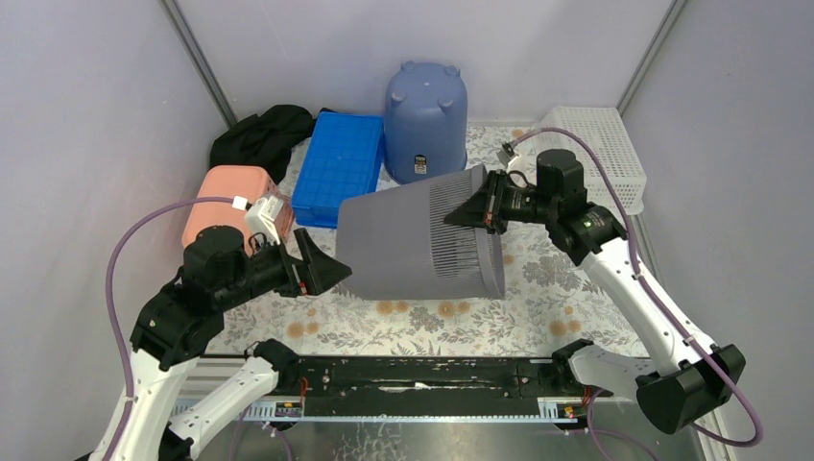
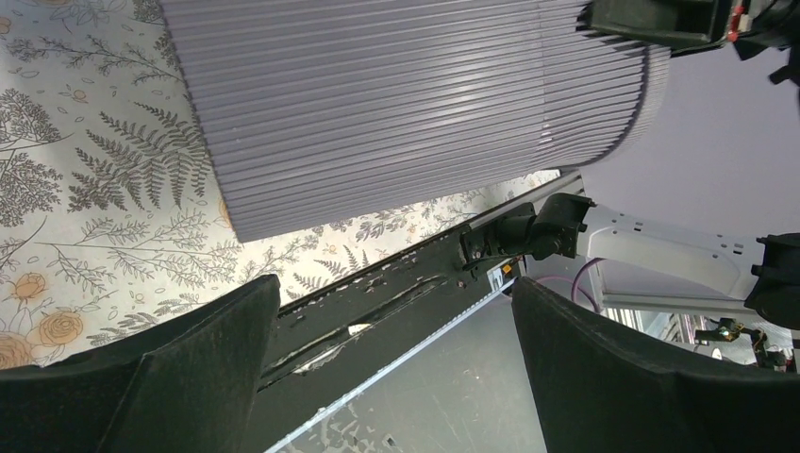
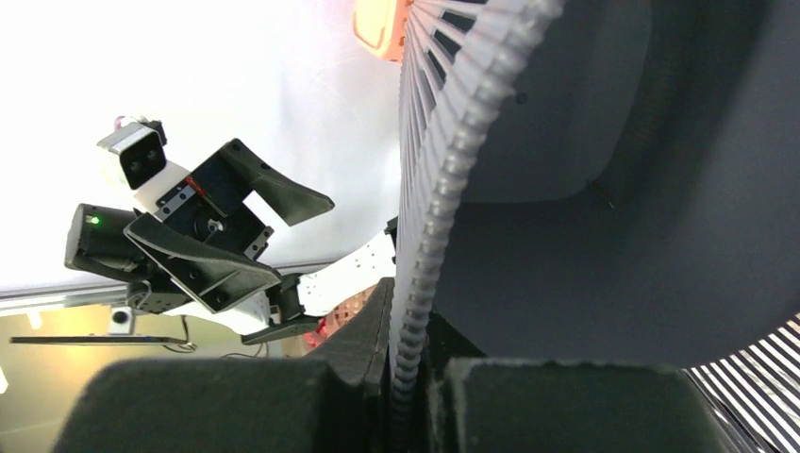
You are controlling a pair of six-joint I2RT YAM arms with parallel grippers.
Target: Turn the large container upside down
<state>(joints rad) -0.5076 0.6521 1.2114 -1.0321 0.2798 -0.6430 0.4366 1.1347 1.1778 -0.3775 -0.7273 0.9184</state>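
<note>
Here the right gripper (image 1: 477, 208) is clamping the bin (image 1: 403, 240) by its rim, its wrist view showing the pinch. The left gripper (image 1: 324, 269) is gaping wide, holding nothing.

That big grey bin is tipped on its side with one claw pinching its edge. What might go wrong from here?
The right claw pinches only the thin rim of the grey bin; the tilted bin might slip free and fall.
The left claw is open near the bin's base, not gripping, so it offers little backup.
Turning over, the bin could knock the blue crate just behind it.
</note>
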